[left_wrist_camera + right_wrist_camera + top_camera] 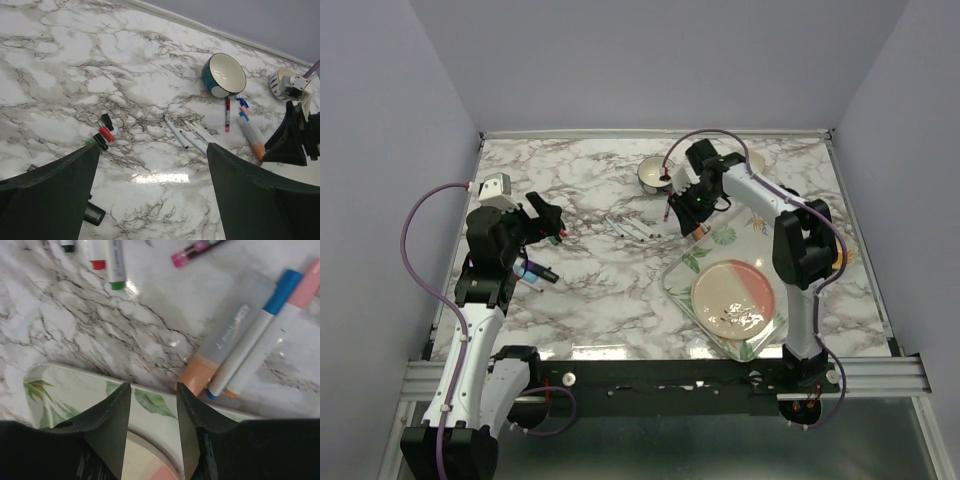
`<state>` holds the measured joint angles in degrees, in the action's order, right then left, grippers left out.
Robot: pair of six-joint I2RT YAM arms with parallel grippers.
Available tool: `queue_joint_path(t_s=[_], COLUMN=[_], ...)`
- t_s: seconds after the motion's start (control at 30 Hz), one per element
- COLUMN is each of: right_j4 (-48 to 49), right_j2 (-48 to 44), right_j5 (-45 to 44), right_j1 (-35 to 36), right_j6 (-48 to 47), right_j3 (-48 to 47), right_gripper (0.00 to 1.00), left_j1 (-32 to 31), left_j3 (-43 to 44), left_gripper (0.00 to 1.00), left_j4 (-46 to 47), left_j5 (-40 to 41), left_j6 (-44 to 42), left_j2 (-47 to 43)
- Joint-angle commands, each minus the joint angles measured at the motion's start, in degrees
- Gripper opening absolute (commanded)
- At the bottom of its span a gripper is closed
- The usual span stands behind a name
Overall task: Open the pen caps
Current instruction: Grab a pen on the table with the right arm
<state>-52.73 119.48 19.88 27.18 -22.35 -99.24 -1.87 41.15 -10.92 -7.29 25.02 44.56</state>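
Loose pen caps lie on the marble in the left wrist view: a red cap (pixel 106 133) with a black cap (pixel 107 120) behind it. Three uncapped white pens (pixel 176 132) lie to their right. My left gripper (pixel 152 150) hangs wide open above bare marble, holding nothing. My right gripper (pixel 153 390) is open over the tray rim (pixel 75 377), also with nothing between its fingers. Just beyond it lie capped markers: a fat one with an orange cap (pixel 196 374), one with a blue cap (pixel 282 287) and one with a pink cap (pixel 310 282). From above, the right gripper (pixel 685 207) sits beside these markers.
A white-and-teal bowl (pixel 224 75) stands behind the pens, with a thin pink pen (pixel 227 114) in front of it. A leaf-patterned tray (pixel 682 272) at the right holds a pink plate (pixel 735 298). More dark caps or pens (pixel 535 270) lie beside the left arm.
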Motion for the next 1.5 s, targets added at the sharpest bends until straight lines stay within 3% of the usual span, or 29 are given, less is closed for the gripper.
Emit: queue_joint_path(t_s=[0.0,0.77,1.47], right_j4=[-0.01,0.35,4.30], right_j2=[1.63,8.13,8.22], right_j5=[-0.72,-1.07,-9.68], right_j1=[-3.71,-6.09,-3.10], right_j6=[0.99,2.48,5.12], right_j3=[-0.69,-3.33,-0.43], right_gripper=[0.48,0.45,0.47], left_j1=[0.37,0.55,0.55], left_j3=[0.08,-0.10,-0.10], left_gripper=[0.97,0.97,0.97], left_j4=[-0.51,-0.24,-0.16], left_j5=[-0.36,-1.06,-1.50], left_j6=[-0.85,-0.67,-0.58], left_j2=[-0.70,-0.35,-0.52])
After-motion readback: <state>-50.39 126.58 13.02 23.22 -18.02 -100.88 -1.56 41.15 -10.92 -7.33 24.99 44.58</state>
